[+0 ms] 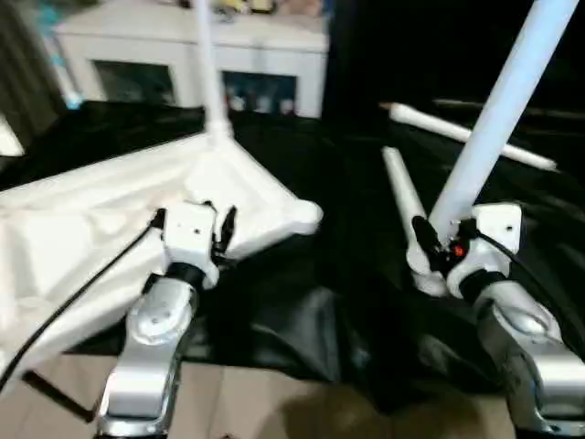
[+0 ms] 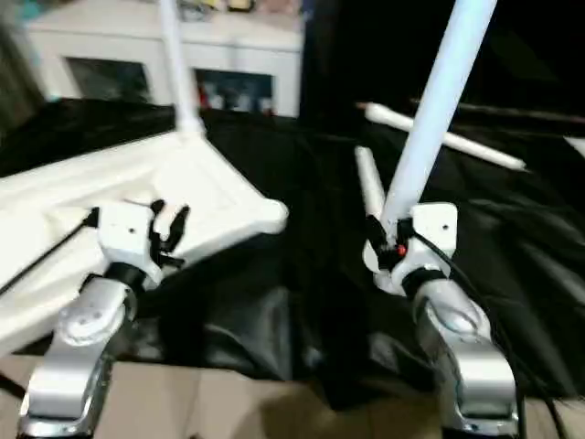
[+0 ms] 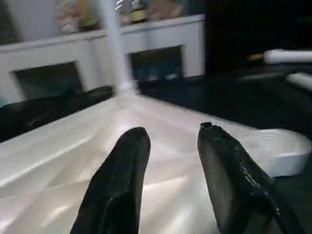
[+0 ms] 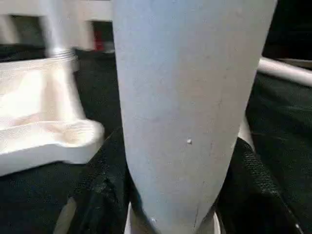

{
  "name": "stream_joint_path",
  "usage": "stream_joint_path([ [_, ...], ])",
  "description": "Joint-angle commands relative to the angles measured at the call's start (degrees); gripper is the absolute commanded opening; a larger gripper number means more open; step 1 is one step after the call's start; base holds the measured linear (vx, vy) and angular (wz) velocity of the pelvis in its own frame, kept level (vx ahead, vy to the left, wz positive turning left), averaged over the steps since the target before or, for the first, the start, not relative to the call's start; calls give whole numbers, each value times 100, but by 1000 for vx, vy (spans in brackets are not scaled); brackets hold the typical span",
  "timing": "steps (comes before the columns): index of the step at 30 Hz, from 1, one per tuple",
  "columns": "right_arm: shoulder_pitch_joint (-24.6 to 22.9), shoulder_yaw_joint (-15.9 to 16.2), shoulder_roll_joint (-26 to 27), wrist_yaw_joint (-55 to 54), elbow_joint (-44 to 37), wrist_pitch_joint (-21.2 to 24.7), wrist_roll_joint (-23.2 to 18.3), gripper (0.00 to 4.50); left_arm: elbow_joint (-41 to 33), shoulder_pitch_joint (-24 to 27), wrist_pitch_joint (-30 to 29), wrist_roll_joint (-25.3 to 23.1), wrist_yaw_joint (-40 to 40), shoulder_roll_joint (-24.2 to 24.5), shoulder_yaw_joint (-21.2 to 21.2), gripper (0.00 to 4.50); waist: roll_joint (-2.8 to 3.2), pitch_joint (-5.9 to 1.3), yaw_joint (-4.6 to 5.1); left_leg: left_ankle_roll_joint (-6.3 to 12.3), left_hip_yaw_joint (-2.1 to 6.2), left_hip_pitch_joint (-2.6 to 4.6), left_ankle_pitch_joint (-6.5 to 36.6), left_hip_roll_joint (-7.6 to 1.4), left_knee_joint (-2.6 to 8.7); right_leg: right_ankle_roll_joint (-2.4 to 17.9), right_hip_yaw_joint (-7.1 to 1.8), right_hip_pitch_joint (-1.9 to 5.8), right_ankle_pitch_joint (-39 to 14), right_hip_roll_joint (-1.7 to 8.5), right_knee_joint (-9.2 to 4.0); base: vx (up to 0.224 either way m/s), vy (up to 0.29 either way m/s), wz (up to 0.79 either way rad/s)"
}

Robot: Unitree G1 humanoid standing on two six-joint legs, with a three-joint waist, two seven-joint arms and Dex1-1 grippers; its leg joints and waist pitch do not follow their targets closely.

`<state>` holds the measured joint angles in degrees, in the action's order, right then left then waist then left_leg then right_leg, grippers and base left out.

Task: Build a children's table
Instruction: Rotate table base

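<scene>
The white tabletop point(image 1: 101, 229) lies upside down on the left, ribbed side up. One leg point(image 1: 208, 73) stands upright in its far corner socket. The near right corner socket point(image 1: 302, 217) is bare. My left gripper point(image 3: 170, 146) hovers over the tabletop, its black fingers point(image 3: 122, 170) apart with nothing between them. My right gripper point(image 1: 445, 240) is shut on the lower end of a second leg point(image 1: 498, 110), which slants up and to the right; black fingers point(image 4: 102, 195) flank this leg point(image 4: 185, 97). Two more legs point(image 1: 466, 135) point(image 1: 402, 197) lie on the cloth beyond.
A black cloth point(image 1: 311, 311) covers the work area, creased between my arms. A white glass-door cabinet point(image 1: 183, 55) stands behind the tabletop. Tan floor point(image 1: 256, 402) shows at the near edge. A black cable point(image 1: 82, 293) runs from my left wrist across the tabletop.
</scene>
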<state>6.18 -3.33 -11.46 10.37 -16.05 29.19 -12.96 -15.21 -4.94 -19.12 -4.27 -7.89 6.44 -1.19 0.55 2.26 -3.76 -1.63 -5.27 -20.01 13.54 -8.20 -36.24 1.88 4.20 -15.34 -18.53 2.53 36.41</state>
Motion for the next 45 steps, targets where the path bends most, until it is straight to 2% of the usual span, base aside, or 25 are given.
stream_joint_path([
  [1, 48, -163, -105, -6, -74, -53, -3, 189, -8, -53, -49, 9, 9, -83, 153, 195, 151, -377, 280, 1428, 834, 892, 1701, -889, 759, 41, -33, -638, -357, 127, 296, 178, 30, 7],
  [3, 61, -165, -103, 8, -69, -53, 0, 189, -11, -53, -56, 13, 17, -75, 172, 195, 38, -335, 286, 2447, 752, 832, 507, -873, 642, -510, -122, -934, 19, 237, 508, 144, 5, 2],
  [4, 77, -154, -93, 17, -54, -62, 8, 189, -7, -54, -54, 19, 13, -61, 187, 195, -87, -314, 322, 2620, 584, 680, 172, -726, 666, -489, -228, -914, 365, 327, 345, 127, -36, -3],
  [5, 82, -144, -87, 18, -44, -69, 10, 189, -2, -54, -50, 22, 8, -55, 191, 195, -296, -265, 260, 2097, 154, 355, 616, -254, 525, -281, -437, -614, 715, 480, -272, 96, -93, 1],
  [6, 86, -133, -79, 19, -37, -76, 12, 189, 1, -55, -47, 22, 0, -48, 194, 195, -566, -236, -28, 1486, -197, -183, 1010, 361, -260, -338, -1064, 26, -889, 943, -863, 96, -93, 1],
  [7, 85, -116, -56, 22, -30, -88, 22, 189, 4, -54, -43, 25, -14, -34, 199, 195, -473, -310, -90, 1185, -46, -299, 740, 240, -440, -53, -1218, 232, -1336, 1259, -843, 109, -93, -2],
  [8, 83, -109, -49, 22, -28, -93, 24, 189, 4, -55, -41, 25, -19, -29, 200, 195, -514, -320, -108, 898, -3, -439, 463, 190, -552, 78, -1126, 325, -1524, 1203, -793, 135, -63, -10],
  [9, 73, -88, -36, 20, -26, -107, 25, 189, 5, -57, -38, 23, -40, -14, 209, 195, -408, -251, -141, 479, 32, -519, -114, 114, -435, 699, -911, 316, -1109, 1019, -770, 135, -63, -10],
  [11, 69, -66, -28, 13, -20, -119, 24, 189, 11, -65, -37, 18, -65, -2, 210, 195, -163, -187, -168, 472, -2, -304, -374, -117, 99, 1125, -520, 164, -1445, 762, -885, 130, 5, -2],
  [13, 63, -61, -20, 8, -17, -127, 20, 189, 17, -72, -34, 16, -91, 7, 223, 195, 65, -158, -30, 572, 114, -83, 552, -394, 647, 774, -105, 97, -1598, 239, -674, 147, 68, 3],
  [14, 55, -65, -11, 6, -17, -132, 14, 189, 20, -74, -29, 16, -103, 19, 239, 195, 158, -238, 56, 650, 326, 294, 1021, -562, 703, 656, -12, -153, -1331, 84, -417, 195, 82, 1],
  [15, 39, -80, 3, 3, -19, -139, 0, 189, 19, -75, -23, 27, -142, 45, 280, 195, 192, -378, 216, 1232, 795, 850, 1737, -853, 766, 234, -47, -601, -417, 118, 219, 195, 82, 1],
  [16, 37, -97, 16, 5, -16, -144, -17, 189, 20, -71, 2, 78, -175, 40, 288, 195, 169, -386, 233, 1638, 845, 890, 1303, -841, 700, -50, -48, -731, -237, 124, 329, 175, 52, 8],
  [18, 45, -111, 32, 53, -11, -157, -50, 189, -4, -47, -88, 215, -394, 109, 357, 195, -13, -368, 222, 2735, 686, 707, -1033, -747, 517, -631, -225, -1037, 445, 301, 409, 136, 27, 1],
  [19, 55, -99, 29, 89, -12, -163, -62, 189, -16, -36, -126, 274, -533, 169, 401, 195, -85, -376, 209, 2737, 568, 579, -1662, -600, 425, -598, -328, -1023, 835, 378, 216, 99, -23, -10],
  [20, 59, -94, 28, 100, -13, -165, -65, 189, -19, -32, -133, 292, -575, 188, 414, 195, -203, -398, 173, 2463, 379, 411, -1948, -321, 226, -526, -475, -922, 1415, 498, -110, -1, -59, -1],
  [21, 67, -80, 23, 126, -14, -173, -72, 189, -24, -25, -140, 334, -666, 233, 442, 195, -398, -396, -64, 1342, 49, -257, -937, 189, -109, -200, -981, -255, 2586, 1024, -366, -1, -59, -1],
  [22, 69, -57, 24, 173, -27, -170, -104, 189, -37, -10, -219, 374, -798, 316, 478, 195, -436, -388, -38, 1028, 113, -340, -885, 88, -32, -5, -973, -154, 3320, 1059, -283, -4, -58, 7],
  [23, 70, -42, 24, 203, -36, -168, -124, 189, -45, -1, -270, 400, -882, 368, 501, 195, -377, -416, -38, 529, 102, -270, -1276, 42, 173, 173, -683, -158, 4616, 754, -104, 55, -61, 1],
  [25, 75, 116, -23, 510, -77, -161, -257, 189, -30, 67, -603, 615, -1790, 966, 751, 213, -272, -389, 21, 284, 82, -165, -1179, 9, 272, 219, -519, -245, 4441, 512, -109, 33, -62, 0],
  [26, 85, 142, -44, 546, -56, -148, -273, 189, 31, 45, -680, 675, -1978, 1077, 783, 230, -230, -366, 55, 222, 94, -148, -991, -47, 319, 293, -495, -261, 3924, 490, -138, 0, 0, 0],
  [27, 95, 152, -55, 558, -39, -138, -282, 189, 76, 24, -727, 709, -2071, 1127, 793, 230, -159, -303, 87, 26, 125, -44, -234, -236, 434, 686, -446, -329, 1969, 462, -257, 0, 0, 0],
  [29, 125, 156, -75, 568, 26, -157, -264, 189, 126, -14, -800, 728, -2370, 1318, 910, 230, -158, -229, 77, -23, 73, 39, 466, -320, 509, 999, -469, -413, 783, 488, -360, 0, 0, 0],
  [33, 259, 79, -130, 631, 219, -178, -254, 189, 324, -227, -1132, 596, -2865, 1799, 1282, 273, -169, -141, 28, -256, -109, 121, 1719, -382, 610, 797, -523, -540, -1229, 538, -543, -53, -8, 11],
  [45, 362, 175, -220, 882, 290, -147, -307, 189, 1569, -1226, -905, 380, -3187, 2310, 1287, 273, -158, -219, -51, -278, -187, -22, 953, -404, 647, 711, -491, -462, -554, 553, -492, -15, -4, 2],
])
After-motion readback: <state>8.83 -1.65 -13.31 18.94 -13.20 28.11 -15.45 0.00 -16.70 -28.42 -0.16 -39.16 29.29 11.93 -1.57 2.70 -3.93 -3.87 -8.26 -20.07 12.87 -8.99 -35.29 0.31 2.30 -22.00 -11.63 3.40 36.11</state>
